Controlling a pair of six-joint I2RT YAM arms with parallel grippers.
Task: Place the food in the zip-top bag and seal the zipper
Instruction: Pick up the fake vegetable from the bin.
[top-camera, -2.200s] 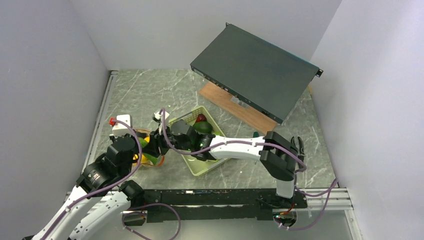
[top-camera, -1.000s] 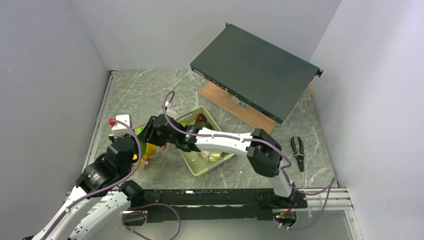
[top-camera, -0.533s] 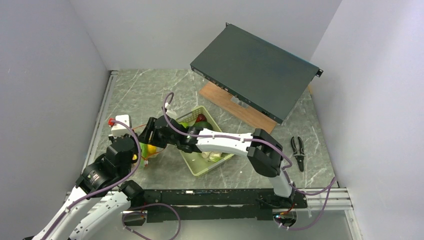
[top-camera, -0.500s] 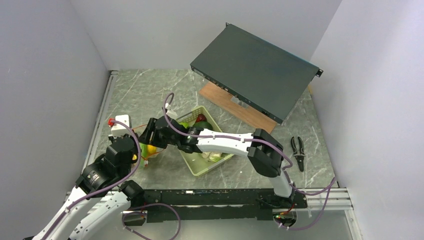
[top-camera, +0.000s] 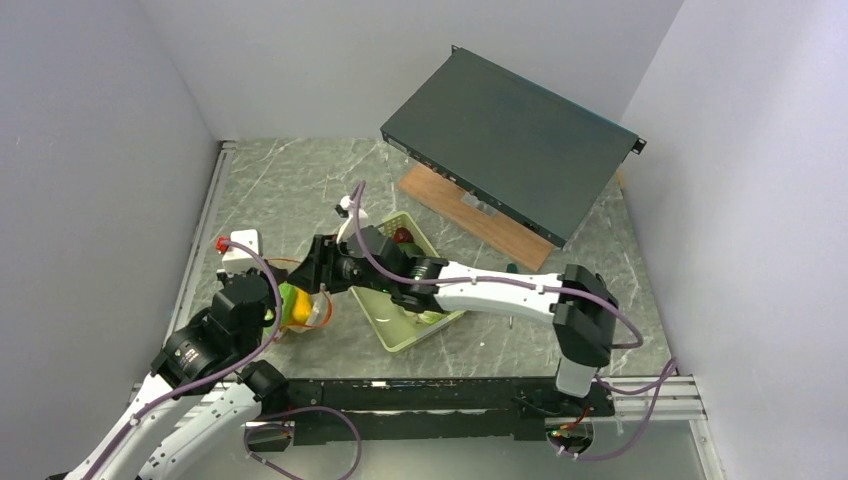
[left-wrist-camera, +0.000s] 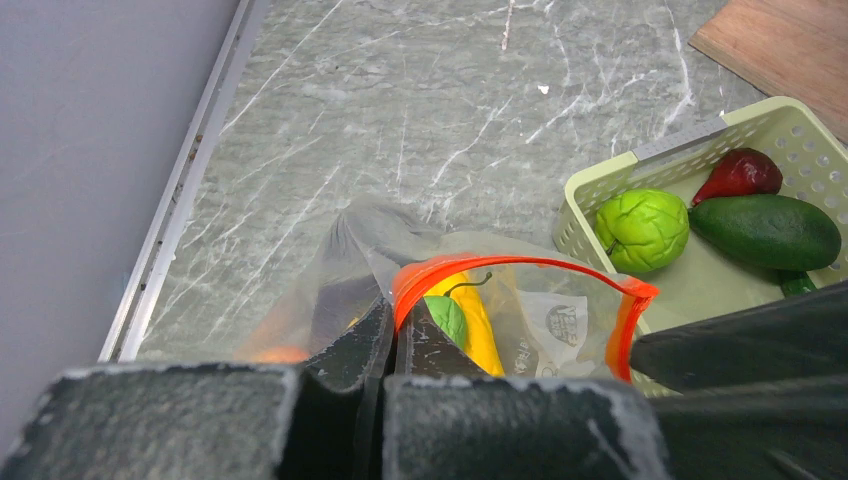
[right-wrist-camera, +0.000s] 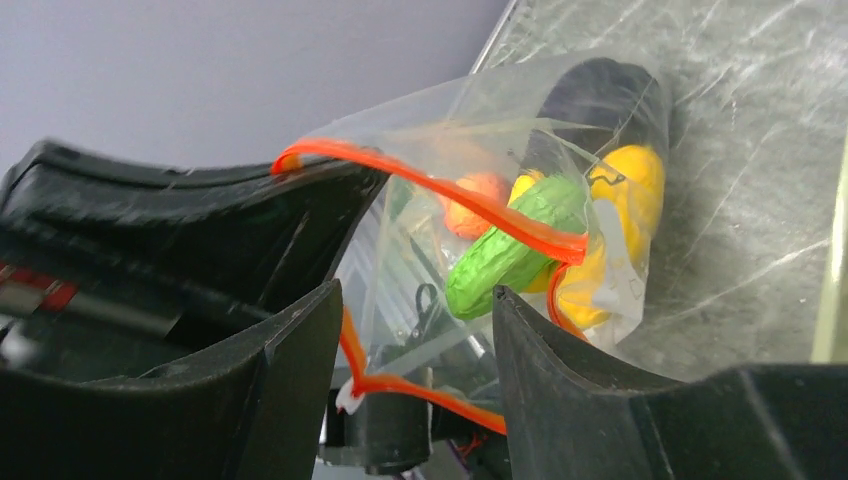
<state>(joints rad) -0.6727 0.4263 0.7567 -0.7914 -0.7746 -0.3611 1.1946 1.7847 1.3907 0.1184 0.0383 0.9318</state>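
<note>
The clear bag (top-camera: 303, 308) sits on the bench (top-camera: 280, 190) beside the basket (top-camera: 398, 330) in the overhead view, right fingers (top-camera: 320, 268) above it. Left-wrist view: left fingers (left-wrist-camera: 372, 345) clamped on its red zipper (left-wrist-camera: 520, 265). Right-wrist view: right fingers apart, empty; a cucumber (right-wrist-camera: 505, 258) lies inside the bag, below the mouth and clear of the seal.
</note>
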